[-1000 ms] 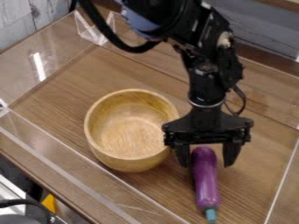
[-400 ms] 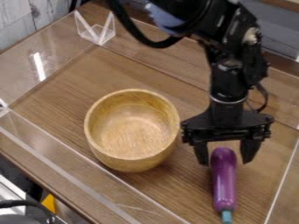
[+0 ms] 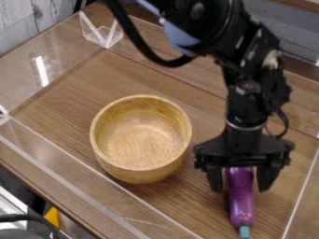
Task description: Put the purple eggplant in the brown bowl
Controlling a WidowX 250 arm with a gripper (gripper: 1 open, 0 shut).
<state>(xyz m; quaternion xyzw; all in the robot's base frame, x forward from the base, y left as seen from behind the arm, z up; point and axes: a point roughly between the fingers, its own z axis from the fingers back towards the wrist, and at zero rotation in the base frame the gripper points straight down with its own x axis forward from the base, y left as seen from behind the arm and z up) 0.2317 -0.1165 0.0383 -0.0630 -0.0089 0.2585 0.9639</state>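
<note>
So my setup sits on a wood-grain table (image 3: 137, 84) with clear plastic walls (image 3: 50, 56) fencing it in; on the far left you can see one glossy panel catching the light, and another runs along the near edge.

Moving right, the brown bowl (image 3: 141, 138) sits a bit left of the middle of the table, upright, with nothing in it. Thick rim, light wood, grain showing on the inside.

Just right of the bowl is my gripper (image 3: 243, 175), pointing straight down off the black arm (image 3: 249, 84) that comes in from the top of the shot. My jaws are spread wide, one black finger on each side of the purple eggplant (image 3: 240, 198). The left finger (image 3: 202, 175) is clear of the bowl's outer wall, with table showing between them.

The eggplant lies flat on the table, right of the bowl and outside it, its top end tucked up between my fingers and the rest running toward the bottom edge of the shot. The teal stem cap (image 3: 247, 227) is at that near end. I'm straddling it, not squeezing it, as far as I can see.
</note>
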